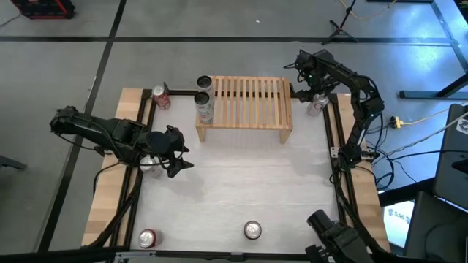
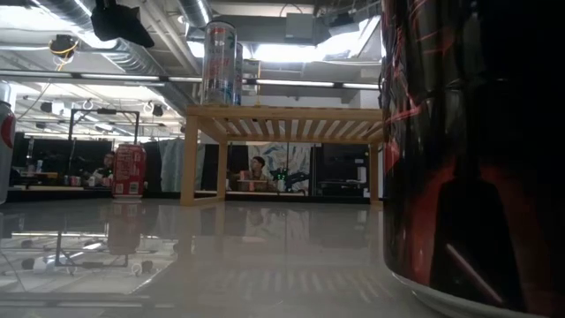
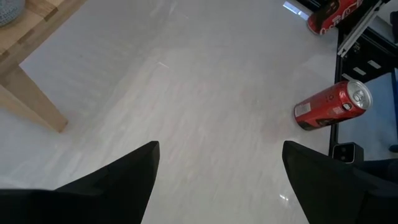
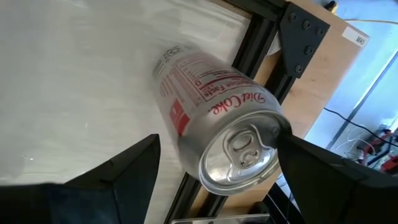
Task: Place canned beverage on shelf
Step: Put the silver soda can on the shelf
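Note:
The pale wooden shelf stands at the table's far middle, and two cans stand upright on its left end. A silver Diet Coke can stands on the table just right of the shelf, against the black frame. My right gripper points down over it, open, with one finger on either side of the can's top. My left gripper hangs open over the table's left part with nothing between its fingers. My right gripper has one finger right at the can's top rim; whether it touches I cannot tell. The other finger stands apart from the can's side. The can stands on the table.
A red can stands left of the shelf. Another can stands under my left arm. At the near edge are a red can and a silver-topped one. A black frame runs along the table's sides.

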You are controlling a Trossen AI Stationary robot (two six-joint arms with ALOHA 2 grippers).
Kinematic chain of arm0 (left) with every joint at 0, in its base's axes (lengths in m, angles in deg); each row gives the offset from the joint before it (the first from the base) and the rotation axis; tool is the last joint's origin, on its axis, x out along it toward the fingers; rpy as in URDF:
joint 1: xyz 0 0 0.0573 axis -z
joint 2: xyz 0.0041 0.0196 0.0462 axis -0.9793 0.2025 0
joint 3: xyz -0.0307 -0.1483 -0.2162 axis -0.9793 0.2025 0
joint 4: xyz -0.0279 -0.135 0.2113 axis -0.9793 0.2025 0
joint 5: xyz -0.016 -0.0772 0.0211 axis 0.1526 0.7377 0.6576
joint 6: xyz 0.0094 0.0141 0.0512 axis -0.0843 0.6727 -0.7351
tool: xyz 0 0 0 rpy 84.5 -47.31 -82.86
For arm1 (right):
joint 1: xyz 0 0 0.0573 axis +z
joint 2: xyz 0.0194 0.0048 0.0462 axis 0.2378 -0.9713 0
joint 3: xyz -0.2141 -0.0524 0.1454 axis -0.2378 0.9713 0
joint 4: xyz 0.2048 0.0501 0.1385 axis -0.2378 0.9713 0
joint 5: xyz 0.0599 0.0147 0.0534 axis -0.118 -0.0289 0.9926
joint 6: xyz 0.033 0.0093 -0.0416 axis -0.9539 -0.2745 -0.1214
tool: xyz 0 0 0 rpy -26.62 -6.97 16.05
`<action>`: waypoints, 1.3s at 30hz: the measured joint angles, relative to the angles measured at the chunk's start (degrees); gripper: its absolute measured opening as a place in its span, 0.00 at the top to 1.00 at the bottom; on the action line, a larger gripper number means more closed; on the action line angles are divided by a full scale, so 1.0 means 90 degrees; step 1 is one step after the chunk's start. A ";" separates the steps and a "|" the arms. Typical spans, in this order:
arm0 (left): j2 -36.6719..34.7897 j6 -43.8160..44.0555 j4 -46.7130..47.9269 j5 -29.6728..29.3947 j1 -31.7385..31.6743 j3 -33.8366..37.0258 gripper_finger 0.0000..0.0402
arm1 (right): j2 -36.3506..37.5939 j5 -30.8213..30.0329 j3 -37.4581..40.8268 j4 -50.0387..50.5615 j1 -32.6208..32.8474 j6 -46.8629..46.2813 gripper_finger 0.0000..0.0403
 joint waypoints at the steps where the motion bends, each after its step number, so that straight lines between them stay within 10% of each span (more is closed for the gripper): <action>1: 0.0000 0.0000 0.0000 0.0000 -0.0001 0.0000 0.18 | 0.0001 0.0023 0.0000 -0.0001 0.0000 0.0002 0.24; 39: 0.0000 -0.0017 -0.0002 -0.0026 -0.0001 0.0000 0.18 | 0.0003 0.0783 -0.0187 0.0095 0.0007 0.0137 0.24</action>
